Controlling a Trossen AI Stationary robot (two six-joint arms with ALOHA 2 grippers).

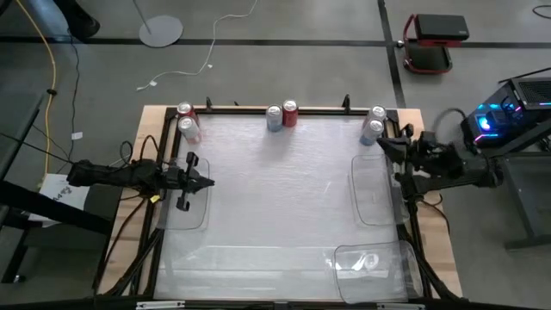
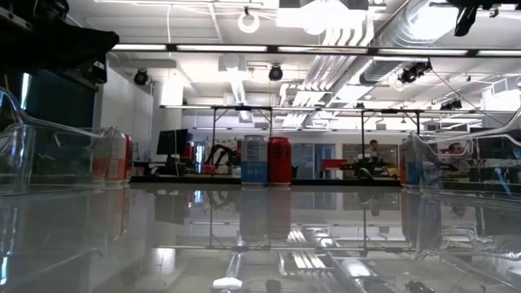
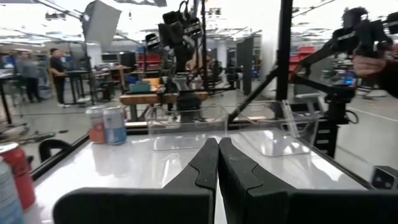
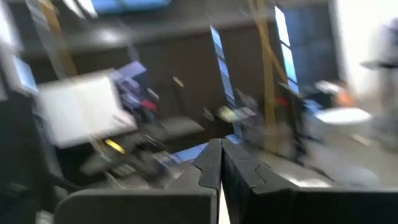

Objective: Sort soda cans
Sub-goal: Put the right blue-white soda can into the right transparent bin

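Both arms stretch in over the table (image 1: pixel 275 198) from its side edges, and neither carries anything; the left gripper (image 1: pixel 205 182) reaches inward over the clear tray (image 1: pixel 185 211) by the left edge, its forearm lying roughly level across the table's rim; seen from its own wrist, the two dark fingers (image 3: pixel 202 168) are pressed flat together with no gap between them.

The right gripper (image 1: pixel 385 146) sits near the far right corner, the arm bent at the wrist so the tool angles toward the cans there; its fingers (image 4: pixel 210 163) also meet tip to tip, closed on nothing, though that wrist view is heavily smeared.

All six cans stand upright along the far edge, in three pairs; at the far left corner a red can (image 1: pixel 185 111) stands just beside a pale can (image 1: pixel 188 129); near the middle of the far edge a silver can (image 1: pixel 274 118) touches a second red can (image 1: pixel 290 114); at the far right corner two silver cans (image 1: pixel 376 114) stand close together, just beyond the right gripper.

A second clear tray (image 1: pixel 372 189) lies along the right edge; a third tray (image 1: pixel 374 271) rests at the near right corner.
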